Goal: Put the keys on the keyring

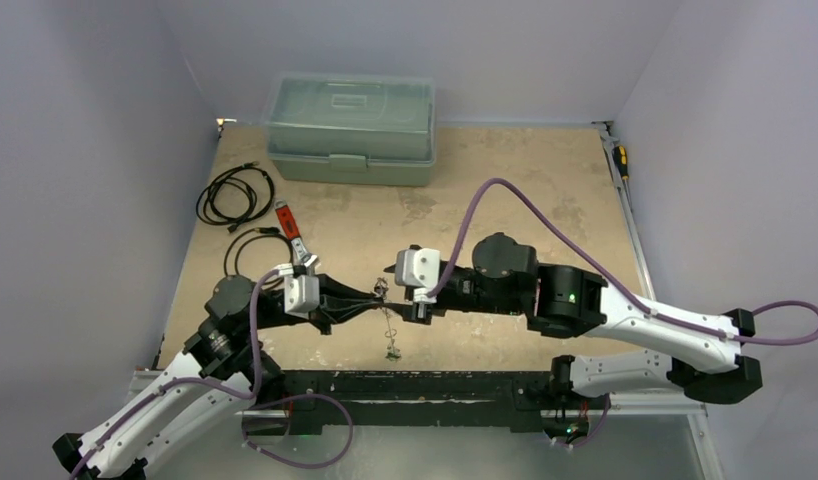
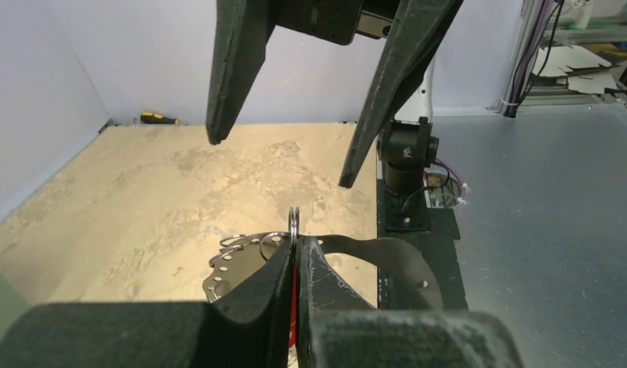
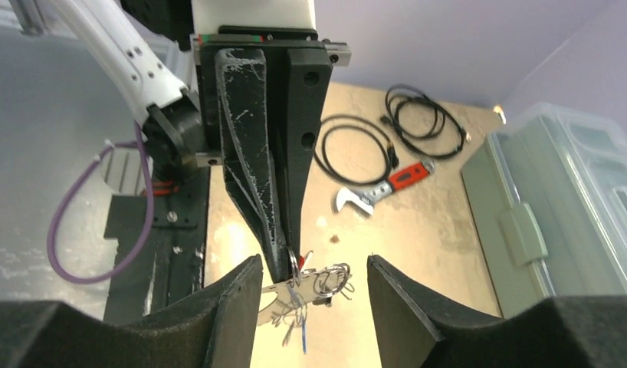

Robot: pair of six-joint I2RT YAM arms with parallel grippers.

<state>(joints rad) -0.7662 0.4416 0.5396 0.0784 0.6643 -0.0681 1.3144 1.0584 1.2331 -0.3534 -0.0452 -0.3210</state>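
My left gripper [image 2: 297,245] is shut on a red-headed key; only a red sliver [image 2: 295,295] shows between the fingers, and its small split ring [image 2: 294,222] stands edge-on above the tips. The keyring [image 2: 237,261], a wide curved silvery band with holes, hangs at those tips with several small rings on it. In the right wrist view the keyring [image 3: 329,280] hangs between my open right gripper [image 3: 312,264] fingers, with a blue key [image 3: 303,337] dangling below. From above, the left gripper [image 1: 373,298] and right gripper [image 1: 410,305] meet over the table's near half, keys [image 1: 390,340] hanging under them.
A red-handled wrench [image 1: 295,240] and coiled black cables [image 1: 235,195] lie at the left. A green lidded box [image 1: 350,130] stands at the back. A yellow-handled screwdriver [image 1: 620,160] lies at the far right edge. The black base rail [image 1: 415,385] runs below the grippers.
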